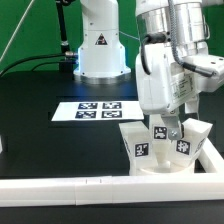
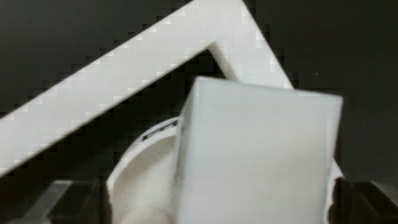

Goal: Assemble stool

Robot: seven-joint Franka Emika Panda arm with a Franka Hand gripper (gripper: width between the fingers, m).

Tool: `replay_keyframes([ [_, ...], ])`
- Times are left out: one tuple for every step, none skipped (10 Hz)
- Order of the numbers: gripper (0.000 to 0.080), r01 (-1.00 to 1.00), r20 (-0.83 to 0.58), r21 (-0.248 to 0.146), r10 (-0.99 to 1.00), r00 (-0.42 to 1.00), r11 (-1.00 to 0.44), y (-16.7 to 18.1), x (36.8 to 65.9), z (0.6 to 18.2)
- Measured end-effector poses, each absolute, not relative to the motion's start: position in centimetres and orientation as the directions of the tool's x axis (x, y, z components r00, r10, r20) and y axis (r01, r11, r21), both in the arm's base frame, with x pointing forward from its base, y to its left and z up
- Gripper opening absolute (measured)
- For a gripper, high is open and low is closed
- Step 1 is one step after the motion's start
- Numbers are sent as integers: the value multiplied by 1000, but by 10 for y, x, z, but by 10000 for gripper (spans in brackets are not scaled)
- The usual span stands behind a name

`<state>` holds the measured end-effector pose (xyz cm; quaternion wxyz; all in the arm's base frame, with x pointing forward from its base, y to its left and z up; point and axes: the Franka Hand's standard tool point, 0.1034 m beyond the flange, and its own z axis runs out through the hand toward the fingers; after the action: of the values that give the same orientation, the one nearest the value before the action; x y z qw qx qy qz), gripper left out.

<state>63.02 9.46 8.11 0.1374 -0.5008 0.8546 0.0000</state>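
Matte black surface (image 1: 40, 95), flat and uniform, carrying everything in the exterior view. Toward that view's left and middle, lying flat: thin white marker board (image 1: 93, 110), rectangular, printed with four black-and-white square tags. Behind it, glossy white rounded base of the arm (image 1: 100, 45) with a warning triangle on its front. Along the near edge and up the exterior view's right, a long white L-shaped rail (image 1: 90, 184), smooth, square in section, forming a corner. Nestled in that corner on the right: the stool (image 1: 163, 150) in white plastic, thick round seat disc lying low, short blocky legs standing up from it, each bearing a small black-and-white square tag, faces flat and edges crisp. Directly above the legs, pincer (image 1: 172, 128), reaching down among them; fingers hard to separate from the white parts there. Wrist view: one blocky leg (image 2: 262, 150) filling the middle, plain matte face, curved rim of the seat disc (image 2: 146, 165) beside it, rail corner beyond. Dark fingertips (image 2: 45, 205) at either side, standing off from the leg, so pincer spread and clasping nothing.
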Motion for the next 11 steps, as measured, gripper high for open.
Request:
replay_keyframes([
  [645,-891,-238,-140,-888,-393,432,95,630,90],
  [645,-930,-236,-160,-928,-289,330,98,632,102],
  [649,-962,-225,-189,-962,-155,199,101,634,113],
  [649,-976,-191,-217,-981,32,10,104,635,118],
  [649,-962,-155,-232,-971,181,-142,107,634,117],
  [649,-959,-147,-236,-970,195,-157,104,633,116],
  [649,-947,-131,-243,-960,249,-212,104,633,116],
  [649,-920,-103,-250,-936,336,-303,103,633,116],
  [649,-864,-52,-245,-884,464,-439,102,633,115],
  [649,-770,16,-224,-793,609,-597,103,634,113],
  [649,-682,57,-217,-707,705,-698,106,635,110],
])
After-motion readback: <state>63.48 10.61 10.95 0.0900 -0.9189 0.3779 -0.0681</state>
